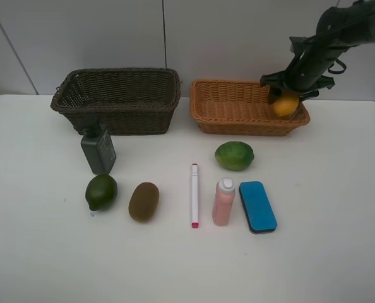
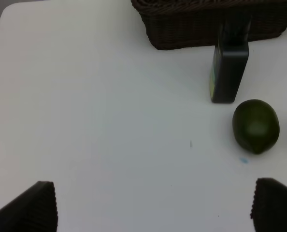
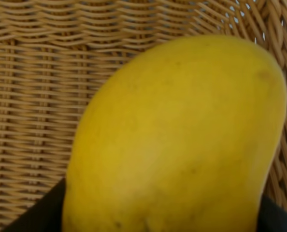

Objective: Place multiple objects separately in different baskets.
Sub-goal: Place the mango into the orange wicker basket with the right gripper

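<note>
My right gripper (image 1: 290, 95) is shut on the yellow mango (image 1: 286, 105), which sits at the right end of the light tan basket (image 1: 232, 110). In the right wrist view the mango (image 3: 177, 140) fills the picture over the basket's weave (image 3: 37, 72); I cannot tell whether it touches the bottom. The dark brown basket (image 1: 118, 101) stands to the left. On the table lie a dark green bottle (image 1: 98, 150), a green fruit (image 1: 101, 191), a kiwi (image 1: 143, 201), a marker (image 1: 194, 194), a pink bottle (image 1: 223, 201), a blue eraser (image 1: 257, 206) and another green fruit (image 1: 234, 155). My left gripper (image 2: 153, 208) is open above bare table.
The left wrist view shows the dark green bottle (image 2: 229, 67) upright in front of the dark basket (image 2: 192, 29), with the green fruit (image 2: 255, 125) beside it. The white table (image 1: 36, 252) ends at a grey wall behind the baskets.
</note>
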Robot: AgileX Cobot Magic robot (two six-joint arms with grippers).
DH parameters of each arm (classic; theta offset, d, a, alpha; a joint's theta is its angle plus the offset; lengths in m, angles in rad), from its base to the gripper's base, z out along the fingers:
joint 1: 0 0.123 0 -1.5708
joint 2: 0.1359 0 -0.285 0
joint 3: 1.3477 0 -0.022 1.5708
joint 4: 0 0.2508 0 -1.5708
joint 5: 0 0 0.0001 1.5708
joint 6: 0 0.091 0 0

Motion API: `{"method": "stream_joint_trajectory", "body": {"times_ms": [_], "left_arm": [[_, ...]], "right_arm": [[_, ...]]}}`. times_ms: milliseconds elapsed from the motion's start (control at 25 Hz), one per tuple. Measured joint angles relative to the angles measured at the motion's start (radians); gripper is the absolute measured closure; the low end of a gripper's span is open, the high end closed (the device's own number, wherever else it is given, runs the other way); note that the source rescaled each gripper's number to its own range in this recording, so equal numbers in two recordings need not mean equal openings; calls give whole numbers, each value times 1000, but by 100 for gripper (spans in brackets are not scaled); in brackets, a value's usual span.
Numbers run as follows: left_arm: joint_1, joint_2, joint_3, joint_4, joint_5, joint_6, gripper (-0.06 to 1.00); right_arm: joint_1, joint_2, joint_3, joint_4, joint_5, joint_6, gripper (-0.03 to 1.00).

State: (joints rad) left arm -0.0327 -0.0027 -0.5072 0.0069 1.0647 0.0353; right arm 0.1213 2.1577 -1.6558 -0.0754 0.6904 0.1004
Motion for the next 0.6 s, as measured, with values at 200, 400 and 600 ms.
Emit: {"method": "stream_joint_trajectory", "body": {"times_ms": [200, 400, 600], "left_arm": [[0, 0, 0, 0, 0, 0, -6], [0, 0, 0, 0, 0, 0, -6], [0, 0, 0, 0, 0, 0, -6]], "right_arm": [[0, 0, -2, -13, -15, -12, 7], [0, -2, -3, -15, -19, -15, -1], [0, -2, -3, -15, -21, -15, -2]]}}
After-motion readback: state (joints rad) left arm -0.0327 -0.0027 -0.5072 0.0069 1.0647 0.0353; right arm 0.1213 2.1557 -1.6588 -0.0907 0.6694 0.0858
